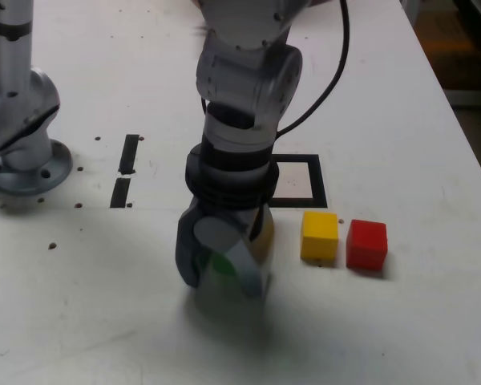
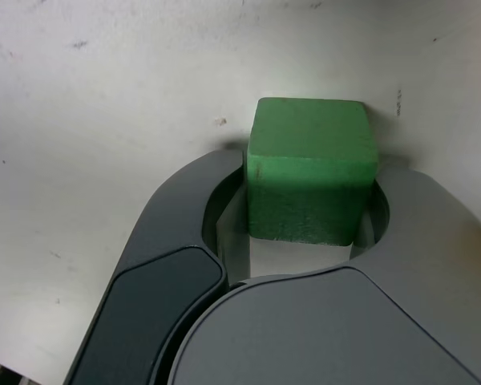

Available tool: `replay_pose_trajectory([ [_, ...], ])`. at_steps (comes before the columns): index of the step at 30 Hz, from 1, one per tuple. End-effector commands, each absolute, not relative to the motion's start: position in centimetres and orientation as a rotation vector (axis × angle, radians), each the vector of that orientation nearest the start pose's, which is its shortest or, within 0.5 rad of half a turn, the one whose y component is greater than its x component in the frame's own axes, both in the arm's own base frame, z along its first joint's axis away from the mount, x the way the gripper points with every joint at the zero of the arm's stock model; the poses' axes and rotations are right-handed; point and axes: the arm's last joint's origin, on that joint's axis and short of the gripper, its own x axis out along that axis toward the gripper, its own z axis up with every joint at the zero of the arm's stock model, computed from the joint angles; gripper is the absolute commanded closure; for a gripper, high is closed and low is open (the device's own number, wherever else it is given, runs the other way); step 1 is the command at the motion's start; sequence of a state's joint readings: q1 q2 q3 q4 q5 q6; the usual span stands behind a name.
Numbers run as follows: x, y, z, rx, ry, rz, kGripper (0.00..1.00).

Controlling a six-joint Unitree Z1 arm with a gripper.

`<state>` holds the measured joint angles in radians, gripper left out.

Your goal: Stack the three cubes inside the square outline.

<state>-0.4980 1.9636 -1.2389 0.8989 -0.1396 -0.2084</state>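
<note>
At the exterior view's near side, the grey gripper [image 1: 224, 286] points down, its fingers closed against two opposite faces of the green matte cube [image 2: 311, 172]. Contact with the tabletop beneath the cube cannot be confirmed. Just beside, toward the exterior view's right, a yellow matte cube [image 1: 319, 237] and a red matte cube [image 1: 366, 245] sit apart on the table [image 1: 433, 321]. Farther back, the flat black-bordered square outline [image 1: 319, 183] is partly hidden by the arm [image 1: 239, 132]; the carry, in my judgement, must run back and toward the exterior view's right.
</note>
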Motion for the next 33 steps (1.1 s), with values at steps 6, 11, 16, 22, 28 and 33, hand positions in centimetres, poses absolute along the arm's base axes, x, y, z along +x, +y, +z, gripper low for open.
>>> replay_pose_trajectory([
  [6,28.4,-16.1,21.0,0.173,1.647,-0.331,0.22],
  [11,28.1,-15.7,23.2,0.201,1.651,-0.28,0.1],
  [16,27.8,-15.1,27.2,0.252,1.633,-0.192,0.08],
  [22,28.4,-15.1,31.1,0.274,1.563,-0.158,0.08],
  [28,31.5,-16.2,32.0,0.3,1.558,-0.172,0.08],
  [33,34.5,-17.1,31.6,0.324,1.583,-0.193,0.08],
])
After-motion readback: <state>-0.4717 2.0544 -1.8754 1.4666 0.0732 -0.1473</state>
